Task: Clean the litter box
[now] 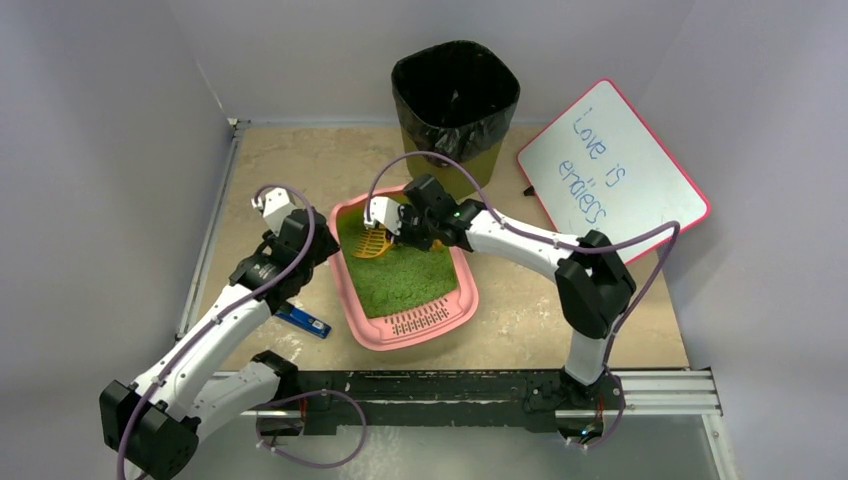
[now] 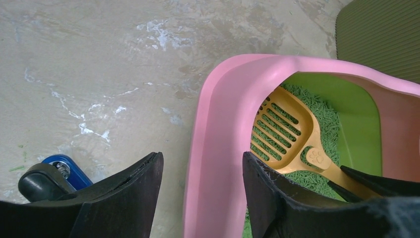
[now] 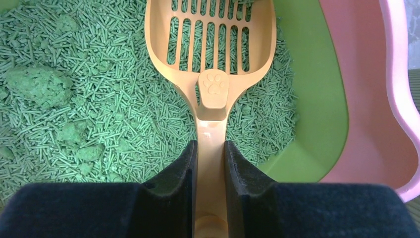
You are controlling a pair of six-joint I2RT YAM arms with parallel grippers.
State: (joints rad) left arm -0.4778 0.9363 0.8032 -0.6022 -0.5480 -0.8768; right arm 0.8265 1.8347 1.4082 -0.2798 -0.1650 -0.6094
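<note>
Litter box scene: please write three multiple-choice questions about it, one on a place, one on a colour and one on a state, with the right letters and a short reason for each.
1. Where does the bin with the black bag stand?
A) beyond the far end of the litter box
B) inside the litter box
C) between the arm bases

2. What colour is the scoop?
A) blue
B) white
C) orange

3. In what state is the right end effector?
A) open, holding nothing
B) shut on the scoop's handle
C) out of every view

Answers:
1 A: the top view shows the bin behind the tray's far edge.
2 C: both wrist views show an orange slotted scoop over the green litter.
3 B: the right wrist view shows both fingers pressed against the handle.
</note>
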